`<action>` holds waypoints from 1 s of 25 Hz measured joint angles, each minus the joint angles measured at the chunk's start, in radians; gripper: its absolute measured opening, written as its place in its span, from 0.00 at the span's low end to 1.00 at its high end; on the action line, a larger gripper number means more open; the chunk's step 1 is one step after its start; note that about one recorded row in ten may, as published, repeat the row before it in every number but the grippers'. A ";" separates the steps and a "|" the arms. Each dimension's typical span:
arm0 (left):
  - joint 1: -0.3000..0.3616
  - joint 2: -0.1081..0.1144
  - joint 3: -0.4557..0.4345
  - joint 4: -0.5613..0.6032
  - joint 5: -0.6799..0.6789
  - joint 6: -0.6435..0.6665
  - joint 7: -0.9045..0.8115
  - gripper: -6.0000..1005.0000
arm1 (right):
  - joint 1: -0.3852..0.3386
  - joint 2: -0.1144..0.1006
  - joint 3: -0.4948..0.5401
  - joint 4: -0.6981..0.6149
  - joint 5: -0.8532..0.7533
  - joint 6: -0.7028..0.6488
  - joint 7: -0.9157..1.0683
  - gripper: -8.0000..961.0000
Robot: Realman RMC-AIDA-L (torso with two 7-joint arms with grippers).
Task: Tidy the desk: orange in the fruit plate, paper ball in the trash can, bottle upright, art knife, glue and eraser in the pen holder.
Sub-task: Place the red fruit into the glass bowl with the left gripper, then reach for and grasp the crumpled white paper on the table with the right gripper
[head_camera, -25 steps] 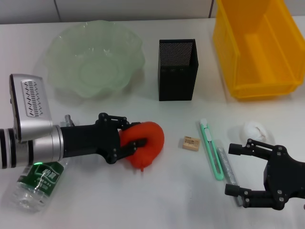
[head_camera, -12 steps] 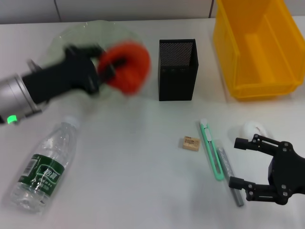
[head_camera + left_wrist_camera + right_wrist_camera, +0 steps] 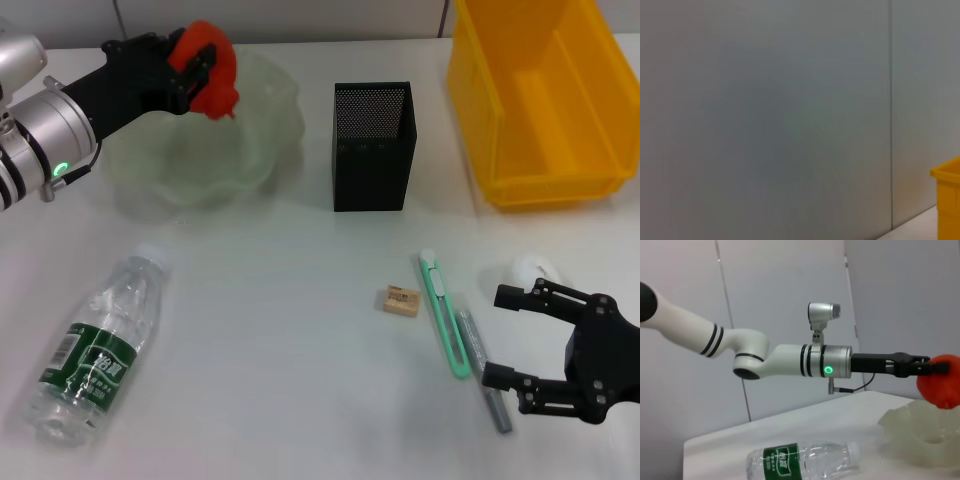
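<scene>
White desk, nothing's tidied yet: left gripper (image 3: 190,68) pinches the orange (image 3: 208,75) above the plate (image 3: 255,130). Bottle (image 3: 95,345) lies flat; knife (image 3: 443,312), eraser (image 3: 401,300) wait. Right gripper (image 3: 525,340) hovers spread.

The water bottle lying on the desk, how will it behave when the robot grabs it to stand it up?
The bottle looks empty and clear, so it is probably light and may crumple under a firm squeeze. Lying on its round side, it could roll away if nudged. Stood up empty, it would likely tip easily.
</scene>
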 joint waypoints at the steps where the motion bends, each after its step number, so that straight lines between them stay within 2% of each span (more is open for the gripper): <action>1: -0.002 0.000 0.000 -0.002 -0.001 -0.004 0.000 0.26 | 0.002 0.000 0.005 -0.001 0.000 0.001 0.015 0.88; 4: 0.004 0.000 0.000 0.007 -0.002 0.003 0.000 0.30 | 0.005 -0.001 0.012 -0.007 0.001 -0.001 0.044 0.88; 7: 0.039 0.002 0.002 0.041 -0.001 0.060 -0.006 0.34 | 0.011 -0.001 0.014 -0.032 0.001 -0.017 0.073 0.88; 8: 0.072 0.005 0.003 0.071 0.002 0.117 -0.015 0.38 | 0.015 0.000 0.014 -0.054 0.001 -0.024 0.101 0.88; 9: 0.072 0.005 0.003 0.071 0.002 0.117 -0.015 0.41 | 0.021 0.000 0.015 -0.084 0.002 -0.030 0.142 0.88; 12: 0.142 0.011 0.022 0.125 0.015 0.242 -0.050 0.53 | 0.041 0.006 0.012 -0.243 0.019 -0.044 0.368 0.88; 13: 0.201 0.016 0.058 0.166 0.018 0.341 -0.064 0.61 | 0.046 0.008 0.004 -0.325 0.028 -0.047 0.472 0.88; 14: 0.201 0.016 0.058 0.166 0.018 0.341 -0.064 0.70 | 0.052 0.008 -0.009 -0.406 0.034 -0.047 0.573 0.88; 15: 0.232 0.017 0.078 0.185 0.021 0.386 -0.065 0.78 | 0.058 0.008 -0.028 -0.486 0.030 -0.046 0.667 0.88; 17: 0.285 0.017 0.107 0.217 0.039 0.458 -0.065 0.79 | 0.068 0.008 -0.083 -0.642 -0.003 -0.036 0.812 0.88; 20: 0.330 0.014 0.120 0.239 0.084 0.521 -0.065 0.81 | 0.096 0.009 -0.220 -0.919 -0.157 -0.001 1.042 0.88; 23: 0.351 0.013 0.120 0.226 0.108 0.564 -0.063 0.81 | 0.143 0.010 -0.340 -1.048 -0.349 0.011 1.220 0.88; 25: 0.356 0.013 0.120 0.210 0.115 0.570 -0.058 0.81 | 0.178 0.010 -0.426 -1.075 -0.472 0.025 1.330 0.88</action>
